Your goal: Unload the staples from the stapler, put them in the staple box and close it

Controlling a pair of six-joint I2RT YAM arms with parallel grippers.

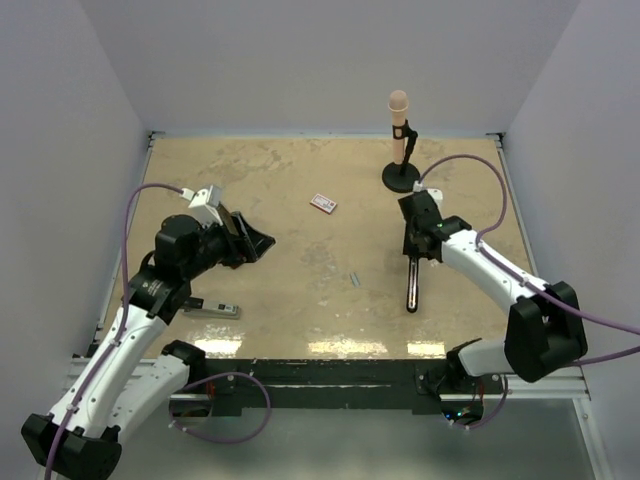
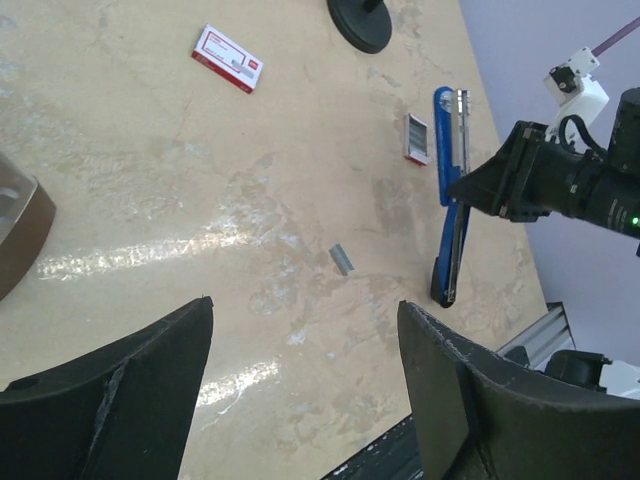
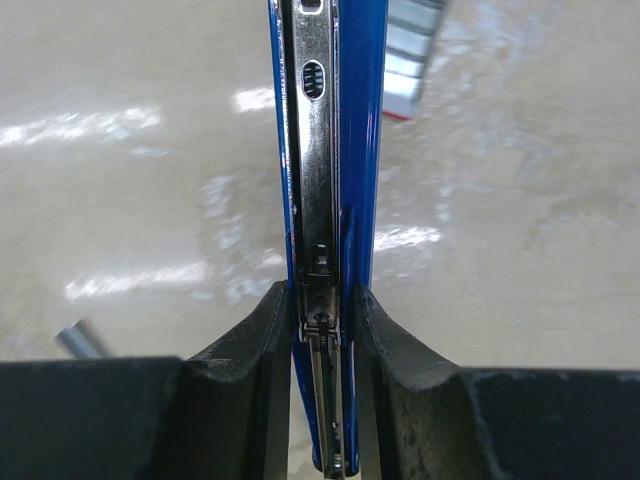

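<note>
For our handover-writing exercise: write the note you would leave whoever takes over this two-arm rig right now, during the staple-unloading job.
Left end effector: open, empty, above the tan table.
Right end effector: shut on the long blue stapler with a silvery rail, low over the table.
Small grey metal strip of staples: loose on the table between the arms, apart from the stapler.
Done: that strip appears unloaded. Left: confirm the rail is empty; these views do not show it.

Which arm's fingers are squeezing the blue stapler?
The right fingers: they pinch the blue stapler between them, while the left fingers stand wide apart, holding nothing.
</note>
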